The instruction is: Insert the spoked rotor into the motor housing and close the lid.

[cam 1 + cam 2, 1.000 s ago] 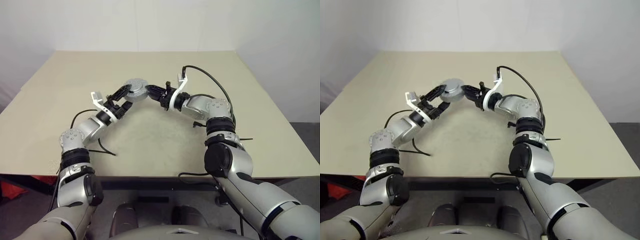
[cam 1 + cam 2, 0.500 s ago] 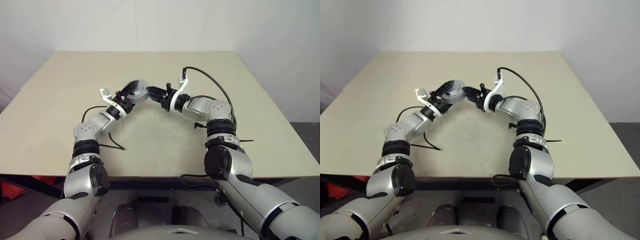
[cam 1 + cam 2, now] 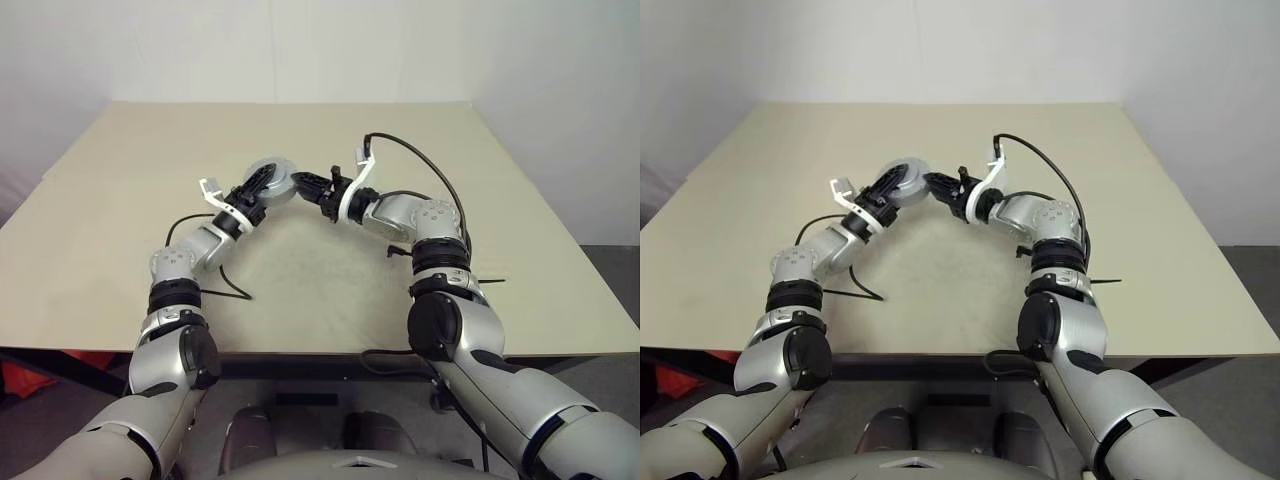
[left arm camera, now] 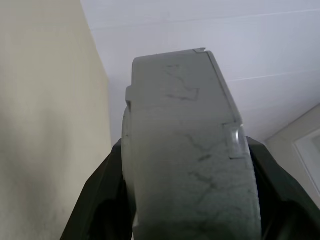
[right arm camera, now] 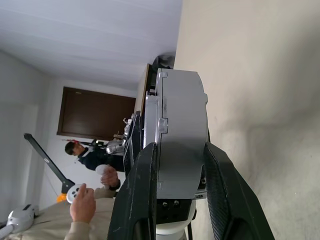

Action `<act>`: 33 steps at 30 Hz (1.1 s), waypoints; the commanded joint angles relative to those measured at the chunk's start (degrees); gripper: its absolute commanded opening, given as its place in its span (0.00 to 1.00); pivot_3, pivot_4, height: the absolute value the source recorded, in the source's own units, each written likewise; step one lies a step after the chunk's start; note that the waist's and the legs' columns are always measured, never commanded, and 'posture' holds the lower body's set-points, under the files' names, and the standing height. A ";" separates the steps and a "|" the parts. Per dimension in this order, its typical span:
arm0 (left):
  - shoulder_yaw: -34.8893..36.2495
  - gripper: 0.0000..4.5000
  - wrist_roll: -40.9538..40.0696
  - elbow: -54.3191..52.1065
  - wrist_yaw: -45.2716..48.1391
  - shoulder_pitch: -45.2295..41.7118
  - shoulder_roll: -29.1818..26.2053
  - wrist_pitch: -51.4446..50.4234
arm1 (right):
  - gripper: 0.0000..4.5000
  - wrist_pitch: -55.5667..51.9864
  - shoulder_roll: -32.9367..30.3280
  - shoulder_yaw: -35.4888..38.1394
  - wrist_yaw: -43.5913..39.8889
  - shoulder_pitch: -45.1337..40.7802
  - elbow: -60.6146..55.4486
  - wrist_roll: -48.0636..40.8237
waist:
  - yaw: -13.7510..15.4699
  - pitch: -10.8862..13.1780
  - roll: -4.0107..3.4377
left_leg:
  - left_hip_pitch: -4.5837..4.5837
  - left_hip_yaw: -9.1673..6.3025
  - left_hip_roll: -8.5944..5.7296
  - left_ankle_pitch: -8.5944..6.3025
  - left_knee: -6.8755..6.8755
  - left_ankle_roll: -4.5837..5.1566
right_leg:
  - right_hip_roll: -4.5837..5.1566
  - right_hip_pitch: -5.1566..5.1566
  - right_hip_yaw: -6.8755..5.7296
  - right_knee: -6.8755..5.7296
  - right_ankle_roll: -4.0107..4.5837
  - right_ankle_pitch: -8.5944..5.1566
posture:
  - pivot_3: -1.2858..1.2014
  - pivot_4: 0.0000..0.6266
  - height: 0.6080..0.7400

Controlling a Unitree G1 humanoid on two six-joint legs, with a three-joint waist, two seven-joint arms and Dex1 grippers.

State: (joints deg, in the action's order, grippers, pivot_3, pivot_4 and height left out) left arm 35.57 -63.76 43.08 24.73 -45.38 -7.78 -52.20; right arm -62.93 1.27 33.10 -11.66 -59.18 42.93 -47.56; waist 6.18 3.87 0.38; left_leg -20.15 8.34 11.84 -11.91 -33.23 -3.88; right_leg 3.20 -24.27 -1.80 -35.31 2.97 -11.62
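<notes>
The motor housing (image 3: 273,176), a round silvery-grey drum, hangs in the air over the middle of the table, held from both sides. My right gripper (image 3: 300,184) is shut on its right edge; in the right wrist view its two black fingers (image 5: 142,200) clamp the grey wall (image 5: 180,125). My left gripper (image 3: 260,187) is shut on the left edge, and its fingers (image 4: 100,200) lie against both sides of the wall (image 4: 190,160). The spoked rotor is hidden. The drum's flat grey face looks up; I cannot tell whether that is the lid.
The beige table (image 3: 320,290) lies below both arms, with a white wall behind it. Black cables (image 3: 225,285) hang from the left forearm and loop above the right wrist (image 3: 420,160). A person (image 5: 87,155) holding controllers is in the background of the right wrist view.
My left gripper came in from the left, with its fingers open, and has closed on the housing's left edge. The right gripper and the housing kept still.
</notes>
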 commanded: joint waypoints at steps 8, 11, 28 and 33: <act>0.81 0.50 2.70 -2.96 -0.92 -0.15 -0.38 4.81 | 0.76 10.45 -0.50 -2.13 0.70 -0.94 -2.51 2.40 | -0.04 0.01 0.01 | 0.01 0.00 -0.01 0.00 0.00 0.00 | 0.02 0.00 0.00 -0.01 0.00 0.00 | 0.52 0.00 1.00; 2.28 0.50 3.63 -4.71 -2.41 0.91 -0.78 9.48 | 0.76 12.07 -0.80 -2.14 1.26 -0.67 -1.58 2.78 | -0.30 0.01 0.01 | 0.01 0.00 -0.01 0.00 0.00 0.00 | 0.02 0.00 0.00 0.00 0.00 0.00 | 0.52 0.00 1.00; 11.66 0.50 6.23 -9.35 -20.11 7.11 -5.88 27.30 | 0.76 7.46 -3.81 -0.58 2.07 0.64 -2.45 0.53 | -0.19 0.11 0.24 | 0.05 -0.09 -0.04 0.00 -0.19 0.00 | 0.05 0.01 0.00 -0.02 -0.12 0.09 | 0.52 0.00 1.00; 13.13 0.50 7.35 -5.79 -23.57 7.08 -6.61 30.82 | 0.76 7.56 -3.81 -0.47 2.19 0.64 -2.23 0.78 | -0.42 0.11 0.25 | 0.06 -0.09 -0.03 0.00 -0.18 -0.01 | 0.03 0.01 0.00 -0.05 -0.12 0.09 | 0.52 0.00 1.00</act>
State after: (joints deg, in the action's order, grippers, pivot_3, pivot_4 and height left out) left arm 48.19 -56.14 38.65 1.35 -36.92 -12.75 -23.13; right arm -55.55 -2.21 32.42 -9.56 -57.45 41.86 -45.36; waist 5.75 3.98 0.63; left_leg -20.09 8.25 11.81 -11.90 -33.41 -3.89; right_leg 3.23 -24.26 -1.80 -35.36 2.85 -11.53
